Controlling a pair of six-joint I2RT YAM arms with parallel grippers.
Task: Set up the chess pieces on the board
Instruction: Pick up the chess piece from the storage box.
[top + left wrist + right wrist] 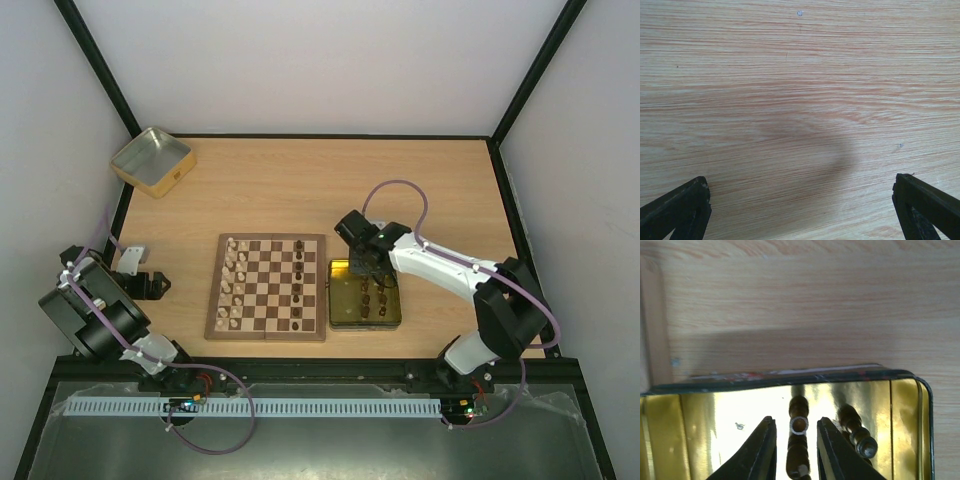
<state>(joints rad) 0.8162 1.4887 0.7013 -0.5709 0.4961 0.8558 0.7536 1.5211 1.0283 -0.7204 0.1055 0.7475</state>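
The board (268,238) lies mid-table. Pale chess pieces (232,285) stand along its left columns and dark ones (300,285) in a right-hand column. Several dark pieces are in the yellow-gold tin (400,300) just right of the board. My right gripper (365,275) is lowered at the tin's far middle part. In the right wrist view it (795,421) is open, its fingers either side of a dark piece (799,425) with a gap on both sides. Another dark piece (857,432) stands to the right. My left gripper (150,280) is open and empty over bare table (801,182).
A square metal tin (152,160) sits at the back left corner. The yellow-gold tin's far rim (790,377) runs just beyond my right fingertips. Black frame posts and white walls bound the table.
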